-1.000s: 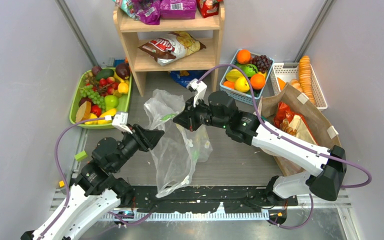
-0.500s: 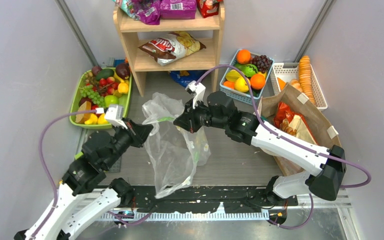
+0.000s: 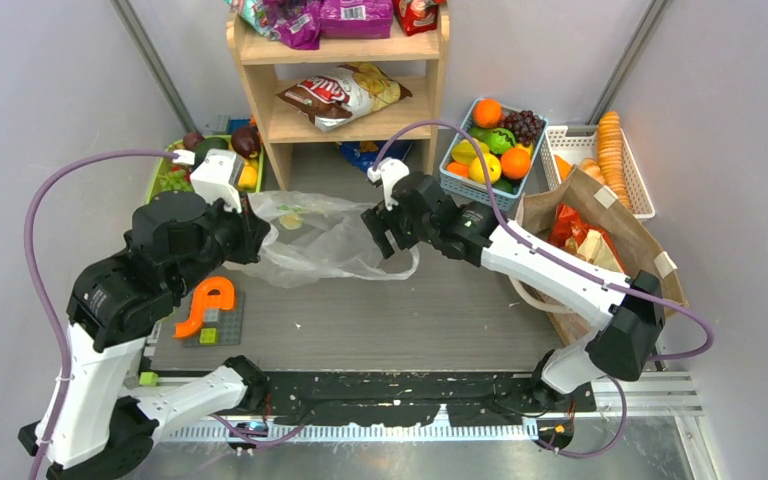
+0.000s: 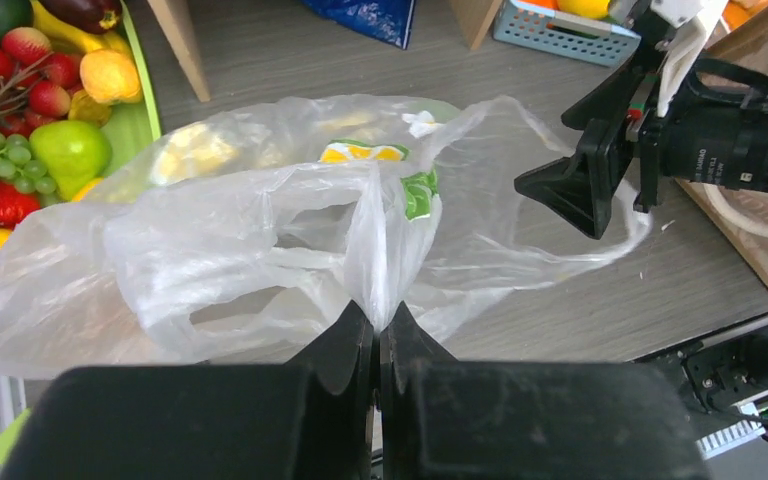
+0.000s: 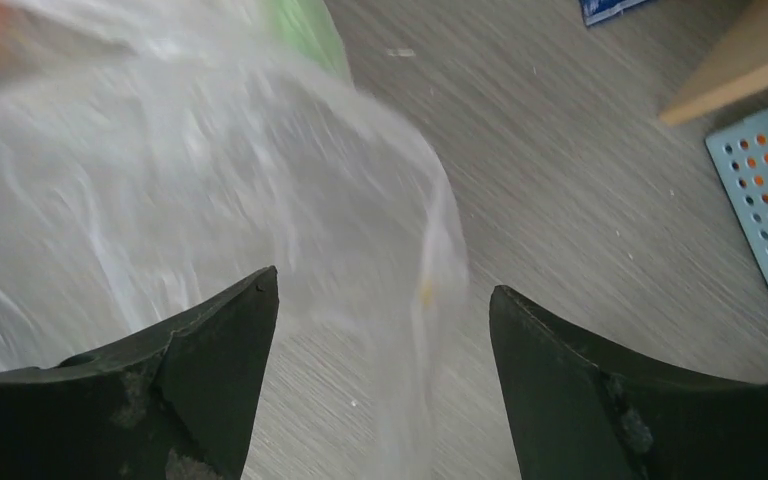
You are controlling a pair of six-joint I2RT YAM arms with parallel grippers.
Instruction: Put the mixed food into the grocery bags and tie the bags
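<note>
The clear plastic bag (image 3: pixel 320 235) hangs from the left gripper above the grey table between the two arms, in front of the wooden shelf (image 3: pixel 260 95). A pale yellow lump (image 4: pixel 195 150) shows through its film on the far left side, too blurred to name. The left gripper (image 4: pixel 378 325) has its fingers pressed together on a gathered fold of the bag. The right gripper (image 3: pixel 385 235) stands at the bag's right end with its jaws wide apart, and the film hangs loose beneath them.

On the right, the brown bag (image 3: pixel 645 250) sits open with a red packet (image 3: pixel 566 225) inside. Far of it, a white basket (image 3: pixel 640 190) holds a long ridged loaf and other bread. A blue basket (image 3: pixel 465 187) beside the shelf holds oranges, dark grapes and yellow and green fruit. At the far left, a green tray (image 4: pixel 145 100) carries green grapes, a green apple and red fruit. The shelf holds a brown and white packet (image 3: pixel 340 95), with purple packets (image 3: pixel 355 15) above.
</note>
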